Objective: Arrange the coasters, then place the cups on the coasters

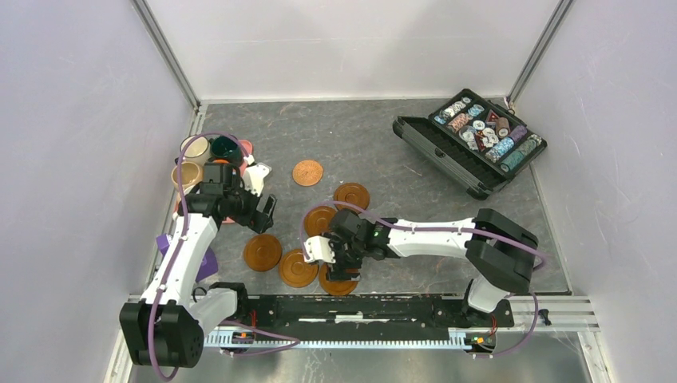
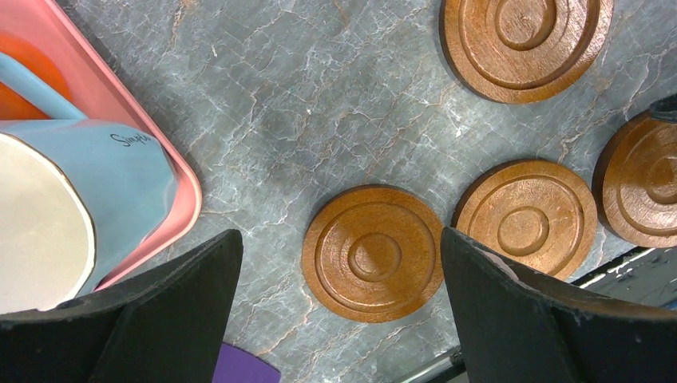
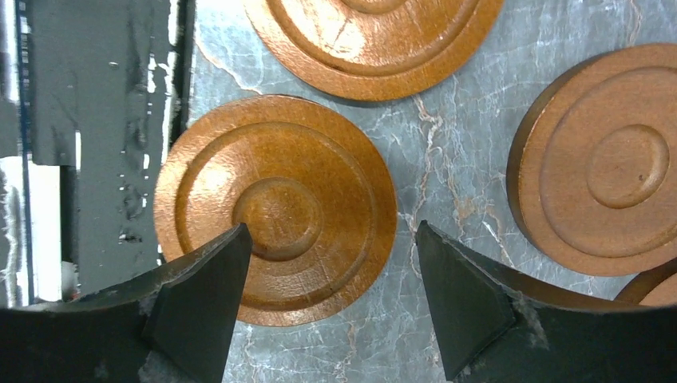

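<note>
Several brown coasters lie in a loose cluster near the front, among them a lighter coaster (image 1: 307,172) set apart further back. My left gripper (image 1: 263,214) hangs open above one coaster (image 2: 373,254), which shows on the table between its wide-spread fingers (image 2: 511,303). My right gripper (image 3: 331,226) is open low over the front-most coaster (image 3: 319,159); one finger lies over its centre ring, the other beyond its rim. The cups stand on a pink tray (image 2: 188,199) at the left: a light blue cup (image 2: 120,175), a dark green cup (image 1: 226,148) and a cream cup (image 1: 194,148).
An open black case of poker chips (image 1: 479,140) sits at the back right. A purple object (image 1: 209,263) lies by the left arm. The black front rail (image 3: 80,120) runs just beside the right gripper's coaster. Two more coasters (image 3: 607,159) lie close by.
</note>
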`<state>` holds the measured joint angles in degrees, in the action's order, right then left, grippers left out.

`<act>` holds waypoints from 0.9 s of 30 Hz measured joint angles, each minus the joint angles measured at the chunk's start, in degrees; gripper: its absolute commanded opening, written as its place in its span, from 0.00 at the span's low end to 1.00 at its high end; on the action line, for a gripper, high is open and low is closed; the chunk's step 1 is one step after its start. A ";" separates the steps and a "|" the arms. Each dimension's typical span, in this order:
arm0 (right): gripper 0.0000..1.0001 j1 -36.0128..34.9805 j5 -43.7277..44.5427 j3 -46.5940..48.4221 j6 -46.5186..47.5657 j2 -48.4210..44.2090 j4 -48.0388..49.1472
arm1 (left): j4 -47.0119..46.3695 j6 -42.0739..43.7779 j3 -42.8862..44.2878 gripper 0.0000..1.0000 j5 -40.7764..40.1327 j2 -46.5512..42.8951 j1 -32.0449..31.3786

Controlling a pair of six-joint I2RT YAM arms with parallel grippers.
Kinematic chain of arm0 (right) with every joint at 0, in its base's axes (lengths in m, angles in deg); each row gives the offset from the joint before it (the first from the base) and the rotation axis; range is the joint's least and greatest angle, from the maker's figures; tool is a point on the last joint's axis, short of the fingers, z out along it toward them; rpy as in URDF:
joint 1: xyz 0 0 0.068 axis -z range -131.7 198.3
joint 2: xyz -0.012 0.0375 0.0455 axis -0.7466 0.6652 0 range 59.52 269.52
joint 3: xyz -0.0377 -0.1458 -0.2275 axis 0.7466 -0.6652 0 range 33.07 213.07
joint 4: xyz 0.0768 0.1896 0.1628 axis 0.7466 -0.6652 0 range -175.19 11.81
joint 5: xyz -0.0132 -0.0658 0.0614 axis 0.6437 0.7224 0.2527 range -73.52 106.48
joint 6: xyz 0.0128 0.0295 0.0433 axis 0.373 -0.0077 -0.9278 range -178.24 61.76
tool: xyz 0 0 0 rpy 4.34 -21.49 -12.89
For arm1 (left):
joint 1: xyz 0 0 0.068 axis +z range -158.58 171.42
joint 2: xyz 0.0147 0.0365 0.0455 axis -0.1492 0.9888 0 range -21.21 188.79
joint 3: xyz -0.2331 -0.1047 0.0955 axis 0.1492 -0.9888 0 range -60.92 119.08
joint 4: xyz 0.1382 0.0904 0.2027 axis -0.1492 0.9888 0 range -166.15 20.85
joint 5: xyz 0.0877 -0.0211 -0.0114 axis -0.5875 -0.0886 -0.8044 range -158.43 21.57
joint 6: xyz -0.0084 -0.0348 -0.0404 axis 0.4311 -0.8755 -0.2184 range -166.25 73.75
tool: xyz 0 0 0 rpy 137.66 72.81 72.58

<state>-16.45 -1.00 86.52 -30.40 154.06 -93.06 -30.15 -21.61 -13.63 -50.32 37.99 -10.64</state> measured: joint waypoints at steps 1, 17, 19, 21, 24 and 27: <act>0.81 -0.02 0.28 0.00 -0.09 0.35 0.09 | 0.00 -0.11 0.00 0.99 -0.04 -0.02 0.00; 0.62 2.19 2.58 -6.10 1.46 -3.39 0.59 | 1.75 2.95 -0.07 0.96 0.09 -3.17 -0.33; 0.61 3.67 2.56 -8.33 2.38 -5.70 0.22 | 2.19 4.57 -0.07 0.95 0.15 -3.19 -0.76; 0.59 5.95 2.51 -10.45 3.45 -8.09 -0.61 | 2.54 6.16 -0.07 0.95 0.15 -3.17 -1.62; 0.58 9.40 2.54 -13.44 5.01 -11.47 -1.27 | 3.32 7.98 -0.07 0.94 0.17 -3.15 -3.61; 0.56 12.92 2.73 -17.05 6.99 -15.67 -1.55 | 3.67 9.70 -0.07 0.93 0.13 -2.84 -7.10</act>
<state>-3.53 1.73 69.47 -23.41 138.39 -94.62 -26.48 -11.90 -13.69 -50.19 35.14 -17.75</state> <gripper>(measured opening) 0.581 0.937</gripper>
